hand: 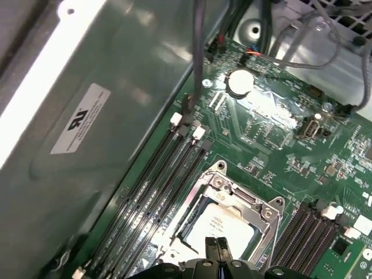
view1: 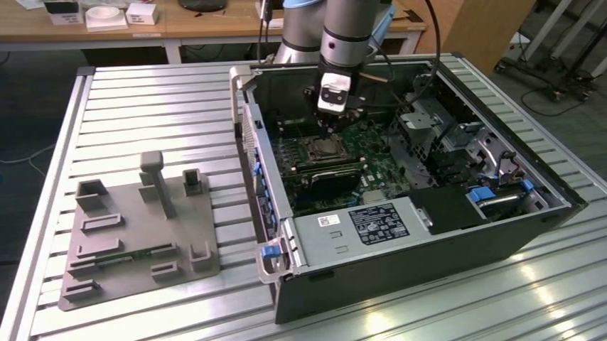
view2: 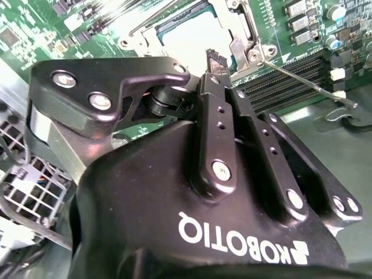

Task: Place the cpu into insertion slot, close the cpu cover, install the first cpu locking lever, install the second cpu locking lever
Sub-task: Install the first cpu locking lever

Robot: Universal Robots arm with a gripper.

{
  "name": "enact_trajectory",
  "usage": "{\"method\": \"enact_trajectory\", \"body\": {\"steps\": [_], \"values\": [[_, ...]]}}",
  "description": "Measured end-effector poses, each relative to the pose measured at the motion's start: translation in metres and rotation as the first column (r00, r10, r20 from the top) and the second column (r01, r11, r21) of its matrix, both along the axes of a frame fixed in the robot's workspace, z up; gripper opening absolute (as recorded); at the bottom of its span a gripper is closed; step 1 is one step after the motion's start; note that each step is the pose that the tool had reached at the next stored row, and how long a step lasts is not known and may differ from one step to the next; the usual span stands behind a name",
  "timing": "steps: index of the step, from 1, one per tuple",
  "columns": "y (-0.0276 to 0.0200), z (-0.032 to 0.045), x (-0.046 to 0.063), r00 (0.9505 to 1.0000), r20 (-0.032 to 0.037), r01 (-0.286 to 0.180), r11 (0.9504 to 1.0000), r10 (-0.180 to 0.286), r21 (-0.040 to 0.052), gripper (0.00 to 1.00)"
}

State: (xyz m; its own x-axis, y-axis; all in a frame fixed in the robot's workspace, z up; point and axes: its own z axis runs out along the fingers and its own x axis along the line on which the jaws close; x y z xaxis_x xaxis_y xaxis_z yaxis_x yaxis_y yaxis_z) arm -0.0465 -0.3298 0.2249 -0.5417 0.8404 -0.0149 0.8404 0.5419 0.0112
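Observation:
Inside the open computer case, the insertion slot (view1: 323, 150) sits on the green board. In the first wrist view the cpu (hand: 224, 225) lies in the slot, silvery top up, with the cpu cover (hand: 247, 200) framing it flat. My gripper (hand: 216, 249) hovers just above the chip's near edge with its fingers pressed together and nothing between them. From outside, the gripper (view1: 331, 126) hangs straight over the slot. The second wrist view has the fingertips (view2: 215, 58) beside the bright socket (view2: 192, 35), and a thin wire locking lever (view2: 302, 80) slanting across the memory slots.
Long black memory slots (hand: 157, 186) flank the socket on both sides. A coin battery (hand: 239, 82) and cables lie beyond it. The case wall (hand: 87, 116) stands close by. A white-labelled power-supply box (view1: 365, 224) fills the case front. A grey fixture plate (view1: 142, 234) rests on the slatted table.

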Motion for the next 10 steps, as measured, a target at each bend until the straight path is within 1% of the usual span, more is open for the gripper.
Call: {"method": "enact_trajectory", "body": {"steps": [2, 4, 5, 10], "values": [[0.0000, 0.0000, 0.0000, 0.9995, 0.0000, -0.033, 0.9995, 0.033, 0.0000, 0.10], [0.0000, 0.0000, 0.0000, 0.9979, 0.0000, -0.065, 0.9979, 0.065, -0.0001, 0.10], [0.0000, 0.0000, 0.0000, 0.9973, 0.0001, -0.074, 0.9973, 0.074, 0.0000, 0.10], [-0.0001, 0.0000, 0.0000, 0.9973, 0.0000, -0.074, 0.9973, 0.074, 0.0000, 0.10]]}}
